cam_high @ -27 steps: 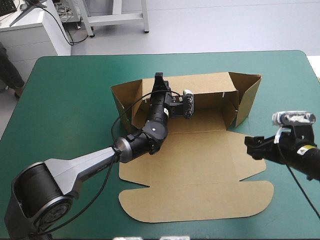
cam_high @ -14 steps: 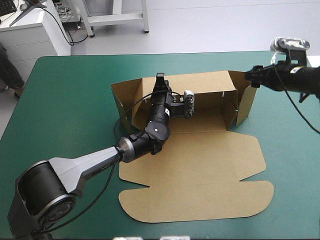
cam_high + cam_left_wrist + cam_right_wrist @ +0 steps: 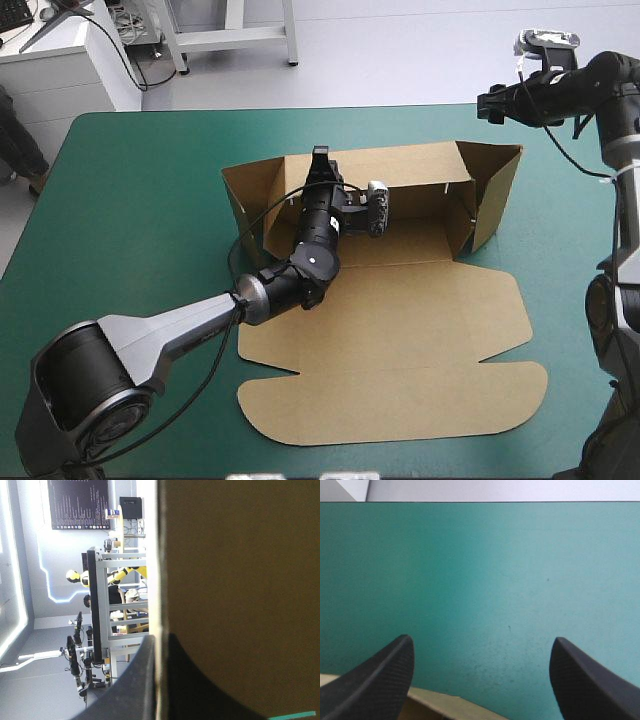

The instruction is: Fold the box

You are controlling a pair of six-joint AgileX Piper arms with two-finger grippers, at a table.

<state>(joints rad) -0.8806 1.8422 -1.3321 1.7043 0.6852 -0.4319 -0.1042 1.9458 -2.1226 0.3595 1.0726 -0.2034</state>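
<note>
1 box [image 3: 400,320], walls up (lid flat) | L fingers [image 3: 135,680] clamp it | R fingers [image 3: 370,680] apart

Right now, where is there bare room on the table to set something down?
The widest bare teal-green cover lies left of the box, to the table's left edge; a smaller patch lies right of it. Crowded: the left gripper pinches the far wall, its arm crossing the middle, and the open right gripper hangs near the far right corner.
</note>
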